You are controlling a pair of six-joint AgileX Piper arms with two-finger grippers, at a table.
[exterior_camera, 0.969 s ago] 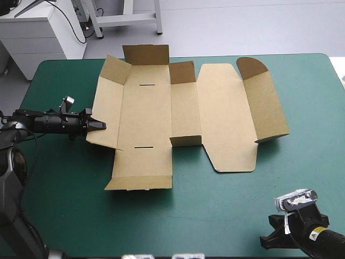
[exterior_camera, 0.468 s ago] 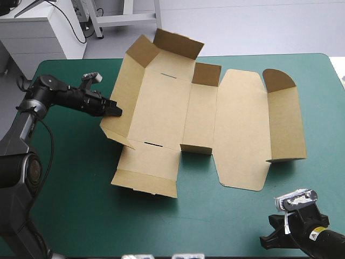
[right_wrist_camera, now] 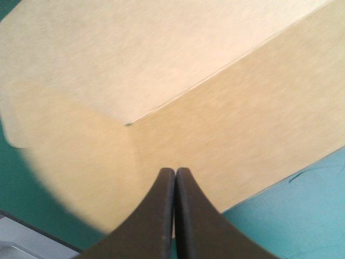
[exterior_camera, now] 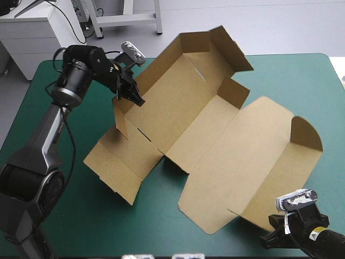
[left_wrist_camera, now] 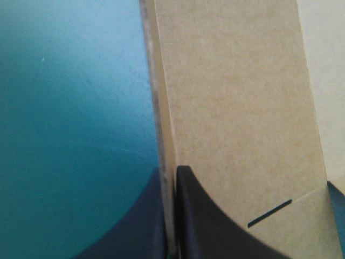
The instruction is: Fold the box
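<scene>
The brown box (exterior_camera: 215, 135) is a cut sheet lying skewed across the teal-green table, its left end lifted. My left gripper (exterior_camera: 135, 100) is shut on the box at the raised left wall, high over the table's far left. In the left wrist view the board (left_wrist_camera: 237, 108) stands edge-on between the black fingers (left_wrist_camera: 205, 221), with a slot cut beside them. My right gripper (exterior_camera: 268, 239) is shut and holds nothing, low at the near right. The box's lid corner (right_wrist_camera: 161, 81) lies just ahead of and under its closed tips (right_wrist_camera: 175, 170).
The box's rounded tuck flap (exterior_camera: 306, 135) stands up near the table's right side. A loose side flap (exterior_camera: 116, 172) rests on the cover at the near left. Teal-green cover (exterior_camera: 59, 210) shows around the sheet, and a white cabinet (exterior_camera: 32, 38) stands beyond the far left corner.
My left gripper has risen and swung toward the far edge with the box's left wall in it. The whole sheet has turned and slid toward my right gripper, which has stayed put.
</scene>
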